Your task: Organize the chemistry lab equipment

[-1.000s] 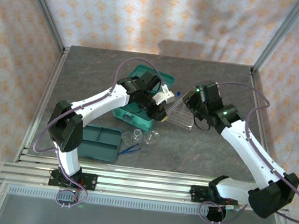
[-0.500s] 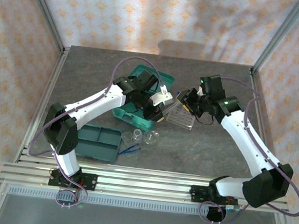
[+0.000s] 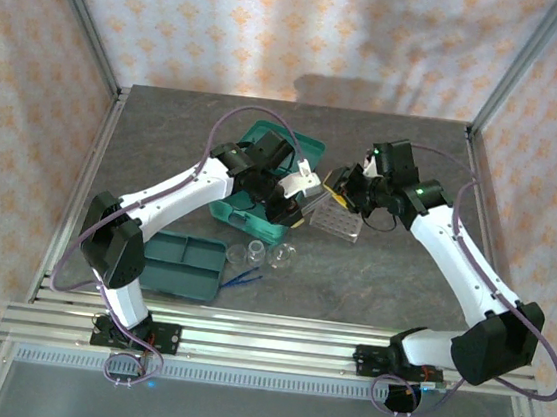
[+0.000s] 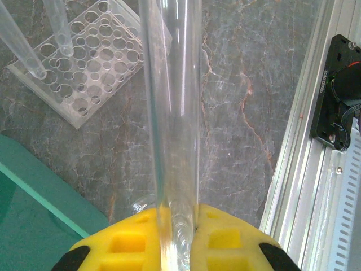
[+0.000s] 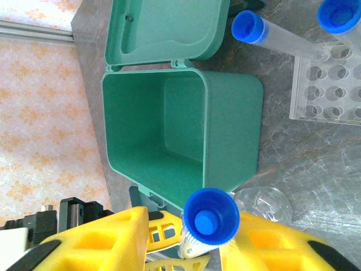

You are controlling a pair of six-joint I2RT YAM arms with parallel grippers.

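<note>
Clear rack (image 3: 336,218) is the target, and both arms have closed in on it. Left end effector (image 4: 174,237) is clamped on a clear tube (image 4: 169,101) left of the rack. Right end effector (image 5: 206,243) is open around the blue cap of that same tube. Insertion looks next.

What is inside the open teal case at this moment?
From the right wrist view, the teal case shows bare floor and walls, nothing lying in it. The blue-capped test tube held in the left gripper covers its near corner, so that spot cannot be checked.
</note>
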